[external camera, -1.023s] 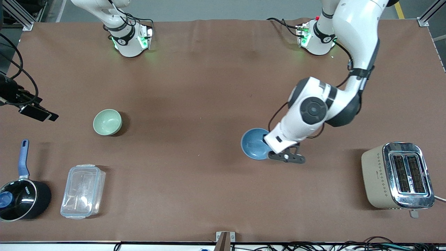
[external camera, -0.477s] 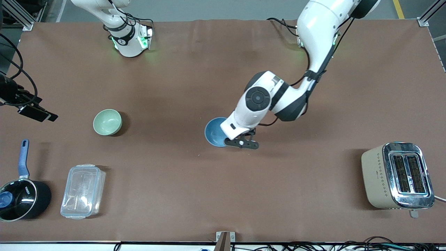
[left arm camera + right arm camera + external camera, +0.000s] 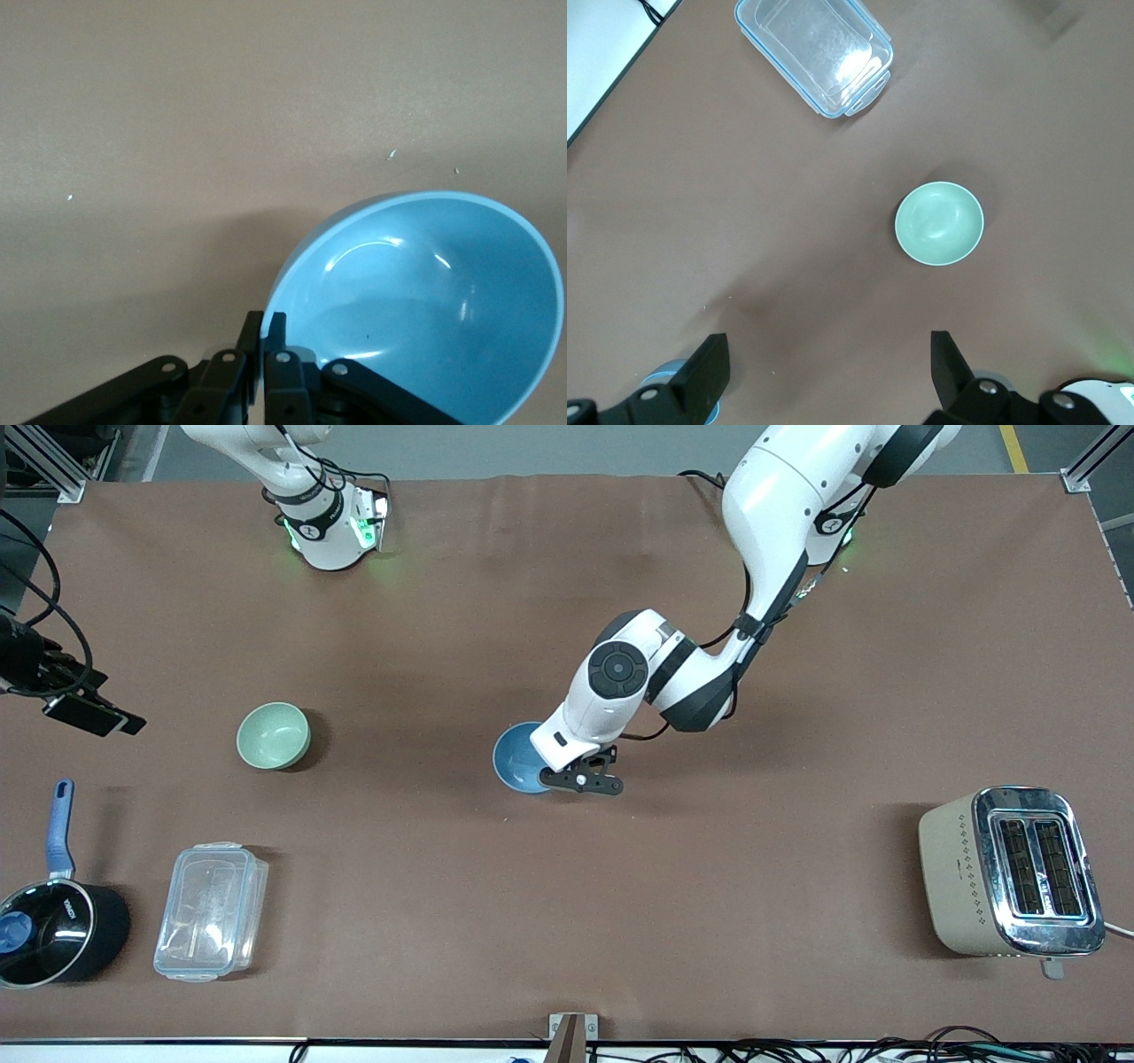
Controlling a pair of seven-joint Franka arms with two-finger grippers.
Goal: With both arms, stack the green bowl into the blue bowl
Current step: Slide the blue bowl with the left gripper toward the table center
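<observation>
Blue bowl (image 3: 518,759) rim pinched in left hand (image 3: 567,772)

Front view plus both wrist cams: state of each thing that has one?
blue bowl: tilted, held by its rim
left gripper: shut on blue bowl
green bowl: upright, empty, untouched
right gripper: open, above the green bowl
clear container: lid on
saucepan: upright
toaster: slots empty

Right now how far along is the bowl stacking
Early stage. In hand: the left end effector is shut on the blue bowl's rim, over mid-table. The green bowl sits untouched toward the right arm's end; the right end effector hangs open above it. Left: grasping it and stacking.
</observation>
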